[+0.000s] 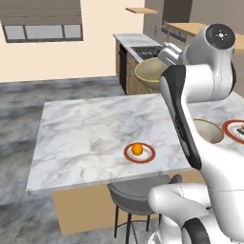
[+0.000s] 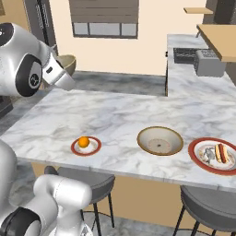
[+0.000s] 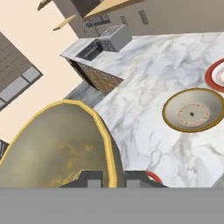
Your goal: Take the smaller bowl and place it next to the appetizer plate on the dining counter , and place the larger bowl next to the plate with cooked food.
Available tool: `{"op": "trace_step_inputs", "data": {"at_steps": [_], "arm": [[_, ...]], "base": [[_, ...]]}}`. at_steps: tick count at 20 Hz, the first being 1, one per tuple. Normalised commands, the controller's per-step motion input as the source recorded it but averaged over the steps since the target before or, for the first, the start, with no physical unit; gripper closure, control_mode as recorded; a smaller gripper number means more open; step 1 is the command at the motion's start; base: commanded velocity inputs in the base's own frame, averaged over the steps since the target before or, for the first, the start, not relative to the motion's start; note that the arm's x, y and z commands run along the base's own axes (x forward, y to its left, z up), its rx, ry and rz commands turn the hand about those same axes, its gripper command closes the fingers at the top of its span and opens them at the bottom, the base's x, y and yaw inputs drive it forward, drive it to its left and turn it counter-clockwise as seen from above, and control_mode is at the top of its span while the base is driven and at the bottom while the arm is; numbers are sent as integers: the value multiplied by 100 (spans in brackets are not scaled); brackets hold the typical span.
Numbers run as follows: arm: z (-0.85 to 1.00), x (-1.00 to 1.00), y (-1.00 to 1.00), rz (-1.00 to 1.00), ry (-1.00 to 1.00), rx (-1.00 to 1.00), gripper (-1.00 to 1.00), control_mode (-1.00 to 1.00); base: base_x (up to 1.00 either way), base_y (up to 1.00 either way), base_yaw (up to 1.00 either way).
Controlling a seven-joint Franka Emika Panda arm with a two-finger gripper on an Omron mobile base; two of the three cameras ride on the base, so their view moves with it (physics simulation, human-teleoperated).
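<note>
The gripper (image 3: 108,179) holds the smaller bowl (image 3: 57,146) by its rim, one dark finger inside the wall and the other outside, so the jaws are pinched on the yellow-gold edge. In the hand view the olive-tan bowl lies directly against the jaws and spreads away from them to one side, its hollow facing the camera. In the two base views the same bowl (image 1: 151,71) (image 2: 66,64) hangs in the air at the end of the arm, above and apart from the dining counter (image 1: 81,138) (image 2: 115,120).

Beyond the jaws, on the marble top, rests the larger bowl (image 3: 192,110) (image 2: 160,140), upright, cream with a brown-gold rim and faint reddish rings inside. Just beside it, farther from the jaws, stands the plate with cooked food (image 2: 214,155) (image 3: 216,75), cut off by the frame edge in the hand view. The appetizer plate (image 2: 85,145) (image 1: 139,153) with its orange ball (image 2: 83,141) sits near the counter's front edge, well below the held bowl; a sliver of red rim (image 3: 153,176) shows right next to the jaws in the hand view.

A toaster (image 2: 208,61) (image 3: 114,37) stands on the far counter (image 2: 184,78), well away from the jaws. Two grey stools (image 2: 209,207) stand beneath the front edge
</note>
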Motion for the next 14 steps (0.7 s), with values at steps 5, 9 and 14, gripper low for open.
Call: {"op": "trace_step_inputs", "data": {"at_steps": [5,9,14], "arm": [[-32,3,-3,-13,0,0,100,-100],[-61,0,-50,-30,0,0,100,-100],[-61,0,-84,-34,6,1,100,-100]], "base": [[16,11,-5],[0,0,0],[0,0,0]]}}
